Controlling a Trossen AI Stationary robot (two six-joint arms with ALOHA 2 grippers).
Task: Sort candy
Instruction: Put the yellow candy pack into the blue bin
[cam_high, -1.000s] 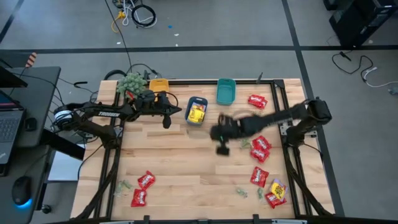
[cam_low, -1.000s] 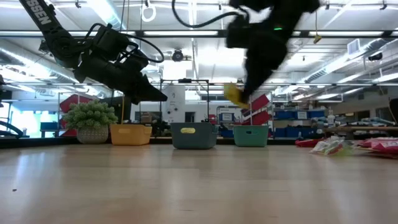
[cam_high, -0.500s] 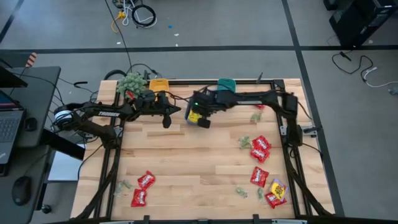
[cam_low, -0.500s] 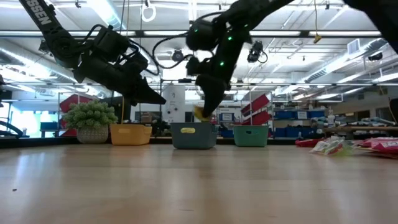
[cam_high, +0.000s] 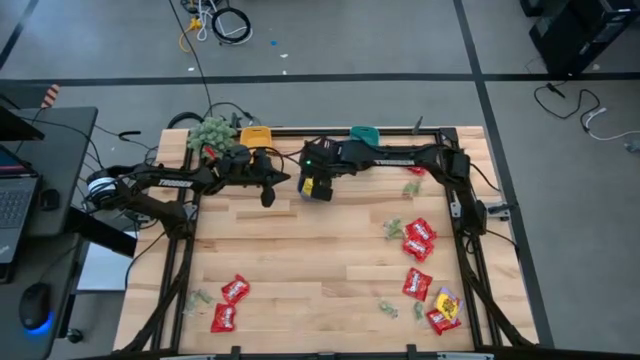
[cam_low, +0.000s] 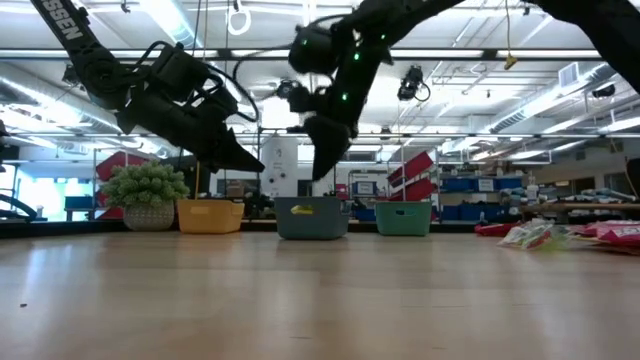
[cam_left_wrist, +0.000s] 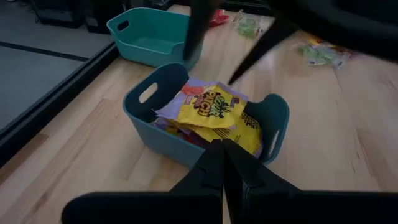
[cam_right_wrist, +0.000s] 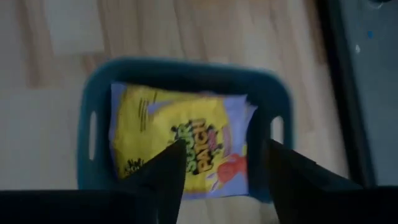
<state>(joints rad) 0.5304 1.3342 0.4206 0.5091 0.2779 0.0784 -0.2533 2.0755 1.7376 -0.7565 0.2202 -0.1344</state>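
Observation:
My right gripper (cam_right_wrist: 224, 180) hangs open over the blue bin (cam_left_wrist: 143, 115), with its fingers spread and nothing between them. In that bin a yellow candy packet (cam_right_wrist: 180, 146) lies flat on top of other packets. In the high view the right gripper (cam_high: 320, 188) covers most of the bin. My left gripper (cam_left_wrist: 222, 168) is shut and empty. It hovers just on the table's left side of the bin (cam_high: 268, 190). Red candy packets (cam_high: 418, 238) and small pale green ones (cam_high: 393, 228) lie loose on the table's right half. More red ones (cam_high: 230, 303) lie at the near left.
An orange bin (cam_high: 255, 135) and a teal bin (cam_high: 365, 133) flank the blue one along the far edge. A fuzzy green plant ball (cam_high: 210, 133) stands at the far left corner. A yellow-and-red packet (cam_high: 445, 305) lies at the near right.
My right gripper has swung from the table's middle toward the far left, carrying a yellow packet, and stopped over the blue bin. There it has opened and let go. The packet now lies in the bin.

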